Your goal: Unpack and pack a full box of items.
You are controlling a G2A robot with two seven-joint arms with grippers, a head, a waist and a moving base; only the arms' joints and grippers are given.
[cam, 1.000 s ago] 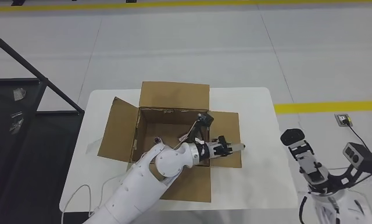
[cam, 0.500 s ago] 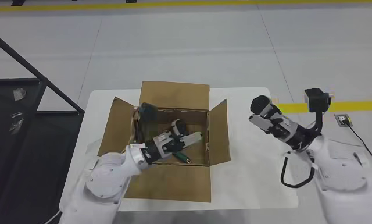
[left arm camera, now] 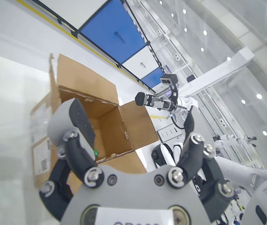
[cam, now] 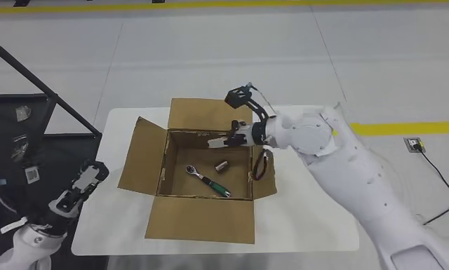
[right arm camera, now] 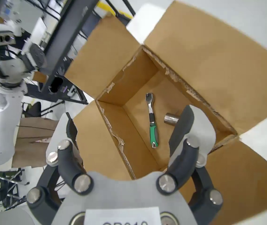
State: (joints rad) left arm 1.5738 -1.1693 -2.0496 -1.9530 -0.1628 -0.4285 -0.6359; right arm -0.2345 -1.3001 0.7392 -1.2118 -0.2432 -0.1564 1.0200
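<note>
two items in box (cam: 200,221): ratchet (cam: 208,181), socket (cam: 222,165); right hand (right arm camera: 128,118) spread above.

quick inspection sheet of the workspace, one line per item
surface: white table, carrying the box
job's things: cardboard box open, flaps out; green-handled ratchet wrench and metal socket lying apart on its floor
clutter: nothing seen
grippers: right gripper open, above the box; left gripper open, by the table's edge; neither holds anything
cables: dark cable loop hanging beside a box flap
surroundings: black rack, yellow floor line
</note>
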